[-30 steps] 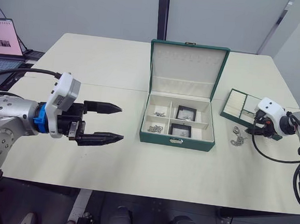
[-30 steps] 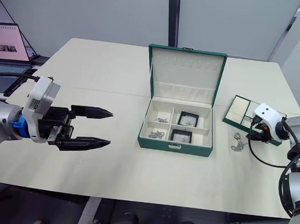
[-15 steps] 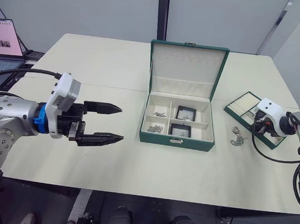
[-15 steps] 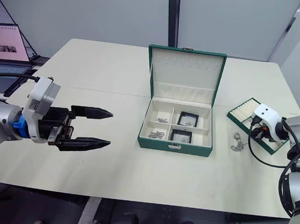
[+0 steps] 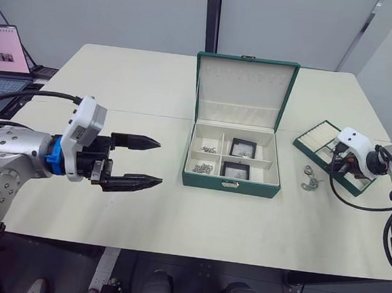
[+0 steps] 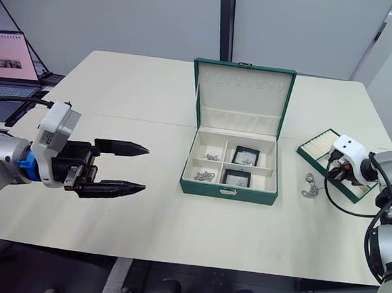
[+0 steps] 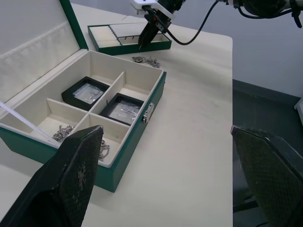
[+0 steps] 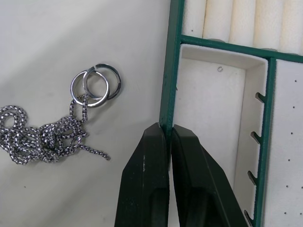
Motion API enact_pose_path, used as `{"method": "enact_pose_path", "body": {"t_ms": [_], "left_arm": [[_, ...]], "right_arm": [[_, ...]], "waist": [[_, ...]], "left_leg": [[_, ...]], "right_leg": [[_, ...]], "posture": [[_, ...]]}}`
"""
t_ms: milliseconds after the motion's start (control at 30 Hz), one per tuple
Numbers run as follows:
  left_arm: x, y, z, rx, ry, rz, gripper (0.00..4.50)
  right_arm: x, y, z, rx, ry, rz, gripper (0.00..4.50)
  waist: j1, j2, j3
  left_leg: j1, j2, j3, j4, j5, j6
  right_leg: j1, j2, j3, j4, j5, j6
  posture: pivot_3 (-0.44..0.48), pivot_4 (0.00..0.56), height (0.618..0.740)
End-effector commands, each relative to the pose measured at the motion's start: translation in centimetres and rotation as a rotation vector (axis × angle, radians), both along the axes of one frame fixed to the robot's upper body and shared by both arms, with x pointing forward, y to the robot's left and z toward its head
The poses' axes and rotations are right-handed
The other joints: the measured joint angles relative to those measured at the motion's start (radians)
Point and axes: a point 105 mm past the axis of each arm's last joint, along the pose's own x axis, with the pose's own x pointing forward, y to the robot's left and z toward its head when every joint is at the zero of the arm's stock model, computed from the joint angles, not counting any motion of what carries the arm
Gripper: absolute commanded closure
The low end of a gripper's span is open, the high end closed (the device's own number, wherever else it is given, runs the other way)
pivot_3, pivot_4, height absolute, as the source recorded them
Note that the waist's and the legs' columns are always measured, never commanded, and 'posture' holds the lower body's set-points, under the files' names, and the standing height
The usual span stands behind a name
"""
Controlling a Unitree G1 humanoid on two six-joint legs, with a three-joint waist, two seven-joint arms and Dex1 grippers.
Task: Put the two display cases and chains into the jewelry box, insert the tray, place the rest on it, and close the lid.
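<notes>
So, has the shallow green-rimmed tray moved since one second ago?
Yes. The shallow green-rimmed tray has turned and shifted away from the dark green jewelry box, pinched by the right gripper.

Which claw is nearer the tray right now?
The right. The right claw is shut on the tray, pinching its green rim beside the loose chain. The left claw hangs open across the table, on the left side of the jewelry box.

The jewelry box [image 6: 232, 166] sat open mid-surface with both display cases [image 6: 240, 166] inside, while the tray [image 6: 318, 144] and a chain [image 6: 310, 186] lay to its right.
</notes>
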Motion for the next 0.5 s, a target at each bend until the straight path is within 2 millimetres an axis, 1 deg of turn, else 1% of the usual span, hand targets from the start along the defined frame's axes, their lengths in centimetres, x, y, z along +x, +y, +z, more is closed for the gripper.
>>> {"method": "enact_pose_path", "body": {"t_ms": [33,133,233,333,367,433,500], "left_arm": [[0.0,-0.2,0.7,0.0,-0.044,-0.018,0.0],[0.1,-0.3,0.6,-0.002,-0.046,-0.028,0.0],[0.1,-0.3,0.6,-0.004,-0.047,-0.032,0.0],[0.1,-0.3,0.6,-0.005,-0.044,-0.038,0.0],[0.1,-0.3,0.6,-0.005,-0.044,-0.039,0.0],[0.1,-0.2,0.6,-0.003,-0.041,-0.04,0.0],[0.0,0.0,0.6,0.002,-0.039,-0.039,0.0]], "right_arm": [[0.0,-1.0,2.7,-0.011,-0.082,-0.018,4.49],[-0.6,-1.8,3.3,-0.031,-0.098,-0.03,4.49],[-1.3,-2.2,3.6,-0.044,-0.1,-0.028,4.49],[-2.7,-2.3,4.5,-0.066,-0.098,-0.014,4.49],[-3.2,-2.2,4.7,-0.071,-0.098,-0.01,4.49],[-4.4,-1.3,5.6,-0.069,-0.093,0.024,4.49],[-5.7,-0.1,6.4,-0.058,-0.075,0.06,4.49]], "waist": [[0.0,0.0,0.0],[0.001,0.001,0.0],[0.002,0.001,0.0],[0.003,0.001,0.001],[0.003,0.001,0.001],[0.004,0.003,0.002],[0.003,0.005,0.002]], "left_leg": [[0.0,0.0,0.0,0.0,0.0,0.0],[0.0,0.0,0.0,0.0,0.0,0.0],[0.0,0.0,0.0,0.0,0.0,0.0],[0.0,0.0,0.0,0.0,0.0,0.0],[0.0,0.0,0.0,-0.001,0.0,0.0],[0.0,0.0,0.0,0.0,0.0,0.0],[0.0,0.0,0.001,0.0,0.0,0.0]], "right_leg": [[0.0,0.0,0.0,0.0,0.0,0.0],[0.0,0.0,0.0,0.0,0.0,0.0],[0.0,0.0,0.0,0.0,0.0,0.0],[0.0,0.0,0.0,0.0,0.0,0.0],[0.0,0.0,0.0,0.0,0.0,0.0],[0.0,0.0,0.0,0.0,0.0,0.0],[0.0,0.0,0.0,0.0,0.0,0.0]], "posture": [[0.0,0.15,0.74],[0.0,0.15,0.74],[0.0,0.15,0.74],[0.0,0.15,0.74],[0.0,0.15,0.74],[0.0,0.15,0.74],[0.0,0.15,0.74]]}}
